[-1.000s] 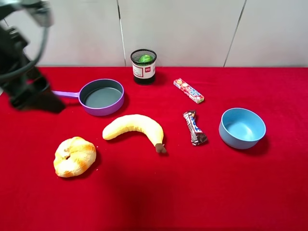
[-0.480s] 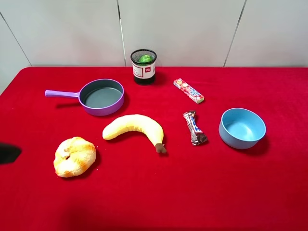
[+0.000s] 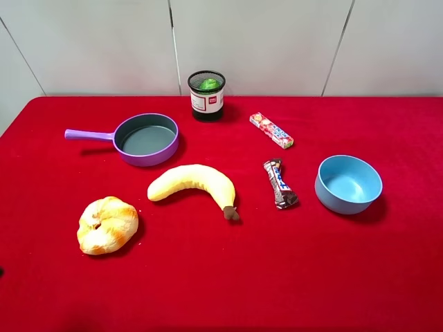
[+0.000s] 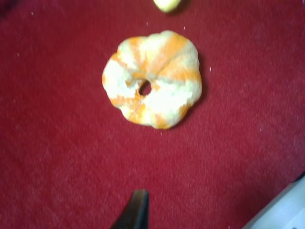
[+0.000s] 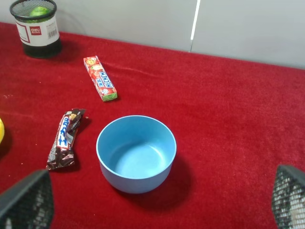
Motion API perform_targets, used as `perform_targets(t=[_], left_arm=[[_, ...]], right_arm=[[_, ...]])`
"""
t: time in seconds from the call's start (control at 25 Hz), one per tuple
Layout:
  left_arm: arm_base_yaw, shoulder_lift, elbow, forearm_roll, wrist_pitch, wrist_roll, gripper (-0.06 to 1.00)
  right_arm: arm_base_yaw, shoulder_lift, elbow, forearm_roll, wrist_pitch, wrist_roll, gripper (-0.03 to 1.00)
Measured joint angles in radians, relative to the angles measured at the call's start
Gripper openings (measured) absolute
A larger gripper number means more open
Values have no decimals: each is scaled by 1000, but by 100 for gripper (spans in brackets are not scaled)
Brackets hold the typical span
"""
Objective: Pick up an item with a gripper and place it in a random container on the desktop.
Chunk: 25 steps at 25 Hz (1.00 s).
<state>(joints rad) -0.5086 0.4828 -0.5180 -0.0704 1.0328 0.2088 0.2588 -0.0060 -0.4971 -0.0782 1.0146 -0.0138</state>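
Observation:
The green lime [image 3: 209, 84] sits inside the black wire-mesh cup [image 3: 207, 102] at the back of the red desktop [image 3: 277, 277]. Both also show in the right wrist view, the lime [image 5: 38, 11] in the cup [image 5: 37, 33], far from that gripper. Neither gripper shows in the exterior view. My right gripper [image 5: 157, 195] is open and empty, with its mesh-patterned fingers [image 5: 26, 200] wide apart in front of the blue bowl. Of my left gripper only one black fingertip [image 4: 136, 212] shows, above the cloth near the croissant [image 4: 152, 78].
A purple-handled pan [image 3: 147, 138], a banana [image 3: 194, 181], a croissant [image 3: 106, 224], a red candy stick [image 3: 271, 130], a dark chocolate bar [image 3: 279, 182] and a light-blue bowl [image 3: 347, 184] lie spread over the cloth. A white wall stands behind the table.
The left arm, at the far left of the exterior view a second ago, has drawn back toward the front left edge and left that view. The objects have not moved.

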Motion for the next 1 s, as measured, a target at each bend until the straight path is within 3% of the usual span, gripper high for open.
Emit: perform_targets(t=[0.16, 0.48, 0.84, 1.0], left_arm=[[42, -7, 17, -17, 27, 0, 93], [219, -186, 19, -60, 35, 54, 93], [327, -457, 22, -60, 42, 56, 93], [337, -489, 22, -59, 47, 56, 93]], right_arm=[[0, 0, 0, 0, 0, 0, 69], [0, 0, 0, 0, 0, 0, 69], [0, 0, 0, 0, 0, 0, 69], [0, 0, 0, 0, 0, 0, 69]])
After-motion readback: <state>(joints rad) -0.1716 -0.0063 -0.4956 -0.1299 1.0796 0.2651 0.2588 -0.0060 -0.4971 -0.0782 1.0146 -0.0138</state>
